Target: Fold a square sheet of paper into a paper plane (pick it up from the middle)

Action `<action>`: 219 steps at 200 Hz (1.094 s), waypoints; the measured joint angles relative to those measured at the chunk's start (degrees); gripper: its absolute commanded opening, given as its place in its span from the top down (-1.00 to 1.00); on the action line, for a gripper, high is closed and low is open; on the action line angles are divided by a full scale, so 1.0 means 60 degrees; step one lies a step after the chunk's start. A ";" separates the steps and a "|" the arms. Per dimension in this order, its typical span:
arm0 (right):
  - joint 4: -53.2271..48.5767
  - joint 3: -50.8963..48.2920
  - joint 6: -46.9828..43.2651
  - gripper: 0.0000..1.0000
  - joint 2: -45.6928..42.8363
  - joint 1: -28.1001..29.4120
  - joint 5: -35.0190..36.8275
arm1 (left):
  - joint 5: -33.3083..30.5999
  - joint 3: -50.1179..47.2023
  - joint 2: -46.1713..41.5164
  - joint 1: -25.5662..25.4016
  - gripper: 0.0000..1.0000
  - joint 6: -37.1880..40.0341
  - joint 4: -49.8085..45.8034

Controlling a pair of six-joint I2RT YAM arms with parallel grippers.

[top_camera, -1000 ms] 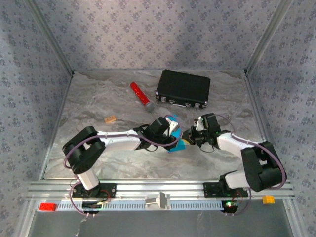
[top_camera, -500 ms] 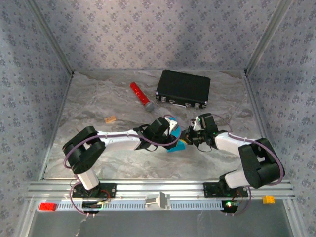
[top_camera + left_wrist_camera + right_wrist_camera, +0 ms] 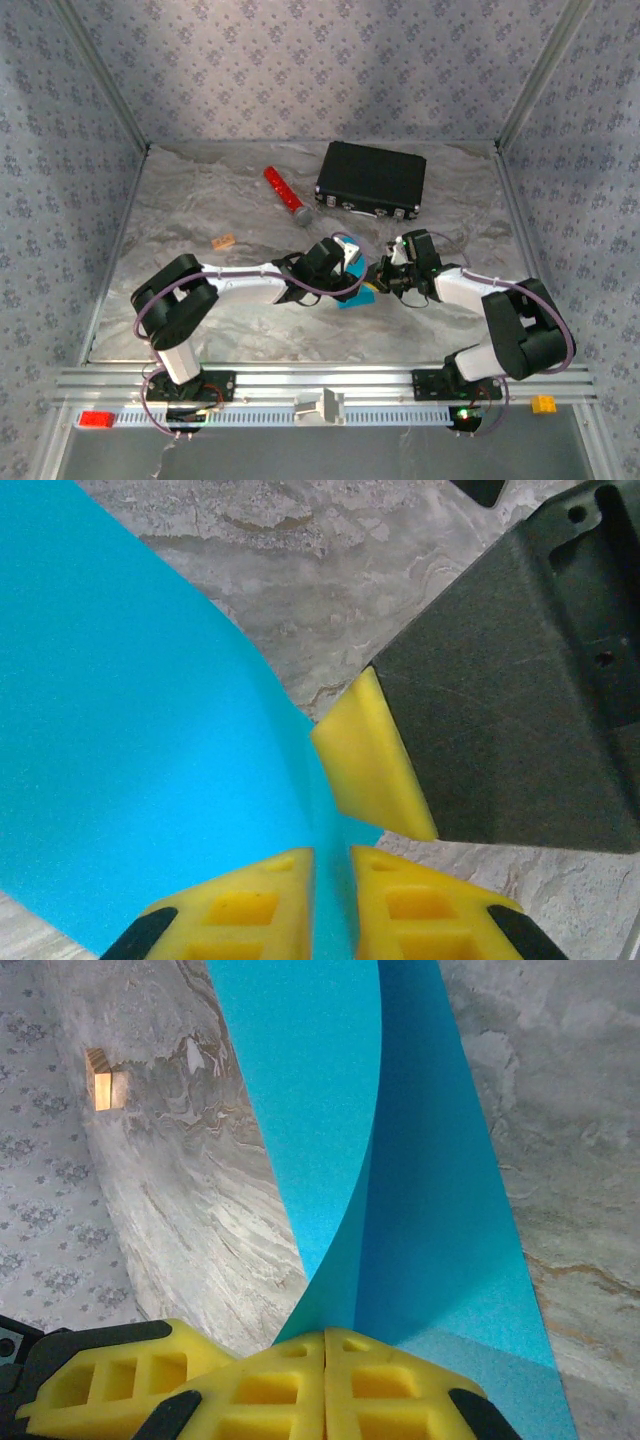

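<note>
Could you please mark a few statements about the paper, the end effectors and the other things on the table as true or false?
1. The right end effector is shut on the square sheet of paper. True.
2. The black case stands open. False: it lies closed at the back of the table.
3. The red cylinder lies to the left of the black case. True.
4. The square sheet of paper lies flat. False: it is curved, and it also runs between the fingers of the left end effector.
5. The wooden block sits on the black case. False: it rests on the table, left of the red cylinder.
</note>
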 measured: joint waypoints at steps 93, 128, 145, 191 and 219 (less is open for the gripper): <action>0.0073 -0.0047 0.0000 0.85 0.0000 -0.0066 0.0000 | -0.0073 -0.0004 0.0000 0.0000 0.65 0.0004 0.0004; 0.0091 -0.0047 0.0000 0.85 0.0022 -0.0066 0.0004 | -0.0073 0.0000 0.0000 0.0000 0.62 0.0000 0.0106; 0.0095 -0.0047 0.0000 0.85 0.0026 -0.0066 0.0000 | -0.0073 0.0000 0.0000 0.0000 0.62 0.0000 0.0153; 0.0098 -0.0047 0.0004 0.85 0.0026 -0.0066 0.0004 | -0.0073 0.0000 0.0000 0.0000 0.91 -0.0022 0.0189; 0.0102 -0.0069 0.0033 0.85 0.0026 -0.0066 0.0004 | -0.0073 0.0000 0.0000 0.0000 0.94 -0.0022 0.0186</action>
